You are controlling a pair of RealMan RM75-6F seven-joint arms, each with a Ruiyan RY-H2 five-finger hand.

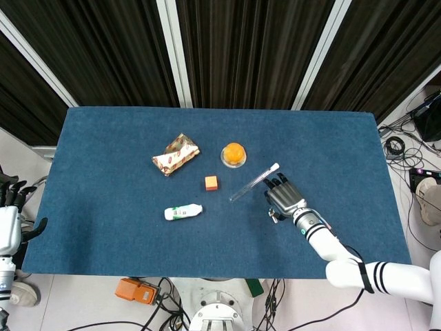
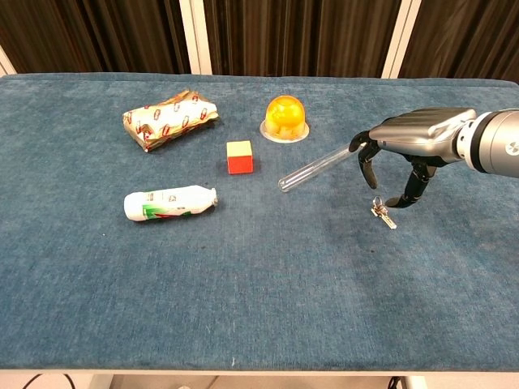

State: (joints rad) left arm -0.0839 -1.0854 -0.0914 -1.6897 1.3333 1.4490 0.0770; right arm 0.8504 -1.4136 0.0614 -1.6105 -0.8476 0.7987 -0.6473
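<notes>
A counter point(image 1: 103, 227) covered in blue cloth is seen from above and from the front, with dark curtains behind it.

The right robot hand point(image 1: 284, 198) point(image 2: 412, 150) is held low over the right part of the counter, palm down, fingers apart and curved downward, grasping nothing. Its fingertips point(image 2: 366, 172) hang just above the cloth. A small key point(image 1: 273, 217) point(image 2: 383, 212) lies directly below the hand, near its thumb; contact cannot be told. The capped end of a clear glass tube point(image 1: 252, 183) point(image 2: 315, 168) is hidden under the fingers in the front view; in the overhead view the white cap shows just beyond the hand. The tube lies slantwise, its rounded end pointing toward the near left.

The left robot hand point(image 1: 9, 227) is seen only at the left edge of the overhead view, off the counter; it is open.

Left of the tube, a small cube point(image 1: 211, 183) point(image 2: 239, 156), yellow on top and red in front, stands alone. Beyond it, an orange dome on a clear base point(image 1: 233, 154) point(image 2: 285, 117) is set. At the far left lies a patterned wrapped packet point(image 1: 176, 154) point(image 2: 169, 119). Near the cube's left, a white tube with green print point(image 1: 183, 212) point(image 2: 169, 202) lies on its side.
</notes>
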